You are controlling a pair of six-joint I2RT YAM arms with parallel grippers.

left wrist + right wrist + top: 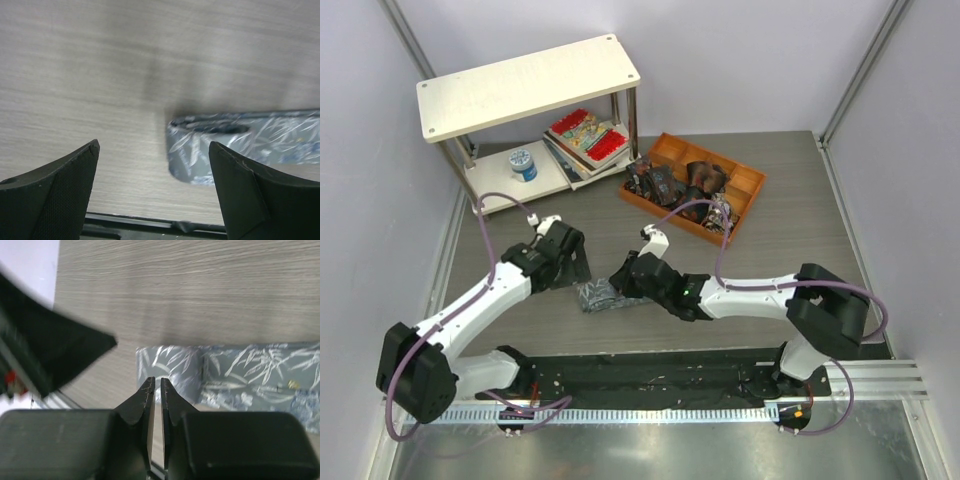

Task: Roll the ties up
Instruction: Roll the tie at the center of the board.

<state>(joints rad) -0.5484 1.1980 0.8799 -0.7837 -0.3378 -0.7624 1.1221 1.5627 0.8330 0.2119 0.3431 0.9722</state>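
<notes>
Left claw (pixel 154 145) released beside the tie (pixel 280 135); right claw (pixel 157 382) clenched at its roll (grip unclear): coils could spring loose.

From up high, looking down on the whole bench (pixel 790 230), far from the grey tie (pixel 603 296). From down low, twice, very near that tie, seen in all three.

Grey wood-grain table (pixel 800 190), pale walls (pixel 720 60), white shelf (pixel 525 85)
</notes>
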